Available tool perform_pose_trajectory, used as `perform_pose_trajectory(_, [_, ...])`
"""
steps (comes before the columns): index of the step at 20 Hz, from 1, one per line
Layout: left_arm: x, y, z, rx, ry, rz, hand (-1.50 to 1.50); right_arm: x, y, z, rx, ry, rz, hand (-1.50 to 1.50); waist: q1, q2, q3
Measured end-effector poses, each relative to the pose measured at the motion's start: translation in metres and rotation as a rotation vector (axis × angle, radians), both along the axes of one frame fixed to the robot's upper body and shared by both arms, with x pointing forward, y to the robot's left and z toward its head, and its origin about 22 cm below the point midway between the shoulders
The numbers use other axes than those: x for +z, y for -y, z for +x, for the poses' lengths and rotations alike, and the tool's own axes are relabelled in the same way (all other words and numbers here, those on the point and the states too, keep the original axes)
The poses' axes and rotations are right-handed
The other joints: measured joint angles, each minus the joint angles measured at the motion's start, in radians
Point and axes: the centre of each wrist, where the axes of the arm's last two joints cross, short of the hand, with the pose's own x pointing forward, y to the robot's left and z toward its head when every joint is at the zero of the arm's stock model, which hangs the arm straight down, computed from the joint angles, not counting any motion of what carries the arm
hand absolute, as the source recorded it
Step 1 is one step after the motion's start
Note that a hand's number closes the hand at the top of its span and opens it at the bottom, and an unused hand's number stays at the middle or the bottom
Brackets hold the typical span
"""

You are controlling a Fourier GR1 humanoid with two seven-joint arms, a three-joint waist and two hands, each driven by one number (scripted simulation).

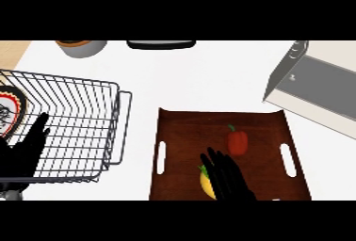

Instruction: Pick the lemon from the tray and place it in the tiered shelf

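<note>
Now reach step: right hand (226, 176) over tray (208, 120), fingers straight, unclosed; lemon (206, 184) just left of fingers, red pepper (238, 142) beyond fingertips. Next: curl round lemon. Left hand (24, 153) rests open by wire shelf (83, 122).

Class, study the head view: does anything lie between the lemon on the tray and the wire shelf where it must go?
Nothing visible does. The lemon lies on the tray, partly under the right robot hand. The wire shelf stands to the tray's left; only bare counter separates them. The red pepper lies off that path.
</note>
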Motion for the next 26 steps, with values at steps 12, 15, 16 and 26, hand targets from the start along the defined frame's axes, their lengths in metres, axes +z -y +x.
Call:
perform_pose_trajectory(12, [0.004, 0.002, 0.008, -0.028, 0.003, -0.007, 0.00, 0.032, -0.016, 0.006, -0.014, -0.312, -0.625, -1.50, 0.030, 0.010, 0.003])
perform_pose_trajectory(15, [0.006, 0.005, 0.013, -0.024, 0.006, -0.006, 0.00, 0.040, -0.023, 0.013, 0.000, -0.325, -0.650, -1.50, 0.031, 0.010, 0.004])
perform_pose_trajectory(16, [0.003, 0.005, 0.013, -0.026, 0.002, -0.005, 0.00, 0.043, -0.026, 0.016, 0.006, -0.329, -0.646, -1.50, 0.031, 0.010, 0.005])
perform_pose_trajectory(26, [0.001, 0.005, 0.014, -0.031, 0.002, -0.007, 0.00, 0.038, -0.027, 0.039, -0.019, -0.381, -0.679, -1.50, 0.030, 0.011, 0.006])
